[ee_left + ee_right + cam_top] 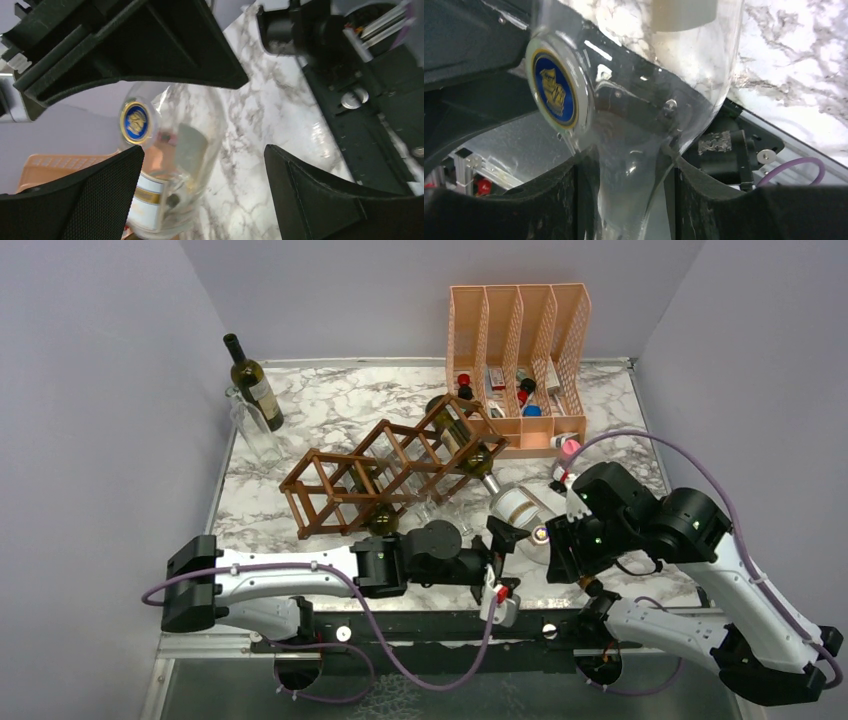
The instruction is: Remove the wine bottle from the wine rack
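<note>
Right wrist view shows the right claw (624,200) pinching the bottle (639,85) by its thin neck, so the smooth glass may slip out and hit the surface (794,65).

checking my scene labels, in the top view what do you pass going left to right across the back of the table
upright dark wine bottle → wine rack → peach mesh file organiser. The clear bottle in the right gripper shares the organiser's span, so it is left out.
</note>
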Robot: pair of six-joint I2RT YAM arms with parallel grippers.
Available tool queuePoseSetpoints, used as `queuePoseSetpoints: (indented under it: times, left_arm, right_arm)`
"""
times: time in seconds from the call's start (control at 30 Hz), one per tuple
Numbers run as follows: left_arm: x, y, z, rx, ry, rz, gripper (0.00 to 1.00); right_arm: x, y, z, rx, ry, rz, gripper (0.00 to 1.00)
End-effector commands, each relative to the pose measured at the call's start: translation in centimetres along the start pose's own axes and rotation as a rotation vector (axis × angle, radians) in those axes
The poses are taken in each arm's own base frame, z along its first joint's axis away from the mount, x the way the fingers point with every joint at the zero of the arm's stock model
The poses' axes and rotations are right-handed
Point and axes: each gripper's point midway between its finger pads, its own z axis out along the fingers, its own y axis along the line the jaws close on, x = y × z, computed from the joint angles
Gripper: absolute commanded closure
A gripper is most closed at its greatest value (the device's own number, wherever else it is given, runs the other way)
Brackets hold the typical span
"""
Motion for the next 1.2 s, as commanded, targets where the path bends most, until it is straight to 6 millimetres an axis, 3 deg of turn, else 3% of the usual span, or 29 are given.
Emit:
queuePoseSetpoints:
  times: [0.0,0.23,0.53,0.67,0.83,0.97,1.17]
  left_arm:
    - [0.3,3.4,1.4,-0.162,0.063,0.134,0.04]
    - [0.4,3.9,2.1,-0.217,0.039,0.129,0.04]
    - [1.1,1.3,4.9,-0.110,-0.007,-0.001,0.01]
    - [1.6,1.0,5.9,-0.135,-0.030,-0.067,0.02]
    - [4.1,1.7,5.7,-0.253,-0.026,-0.167,0.06]
    - [6.5,3.0,4.7,-0.337,-0.027,-0.277,0.20]
    - [7.8,2.3,4.2,-0.362,-0.043,-0.376,0.20]
  right_arm:
    - [-2.3,2.9,-0.4,-0.147,-0.098,-0.021,0.99]
    - [-2.3,3.0,0.0,-0.157,-0.103,-0.010,0.99]
    - [-3.8,4.2,2.0,-0.210,-0.118,-0.007,0.99]
    - [-3.9,4.5,3.2,-0.217,-0.090,-0.007,0.99]
    - [-4.6,4.6,4.9,-0.214,-0.078,-0.001,0.99]
    - [-5.3,4.8,6.8,-0.222,-0.075,0.007,0.99]
    - [-5.2,3.4,10.5,-0.126,0.016,0.033,0.99]
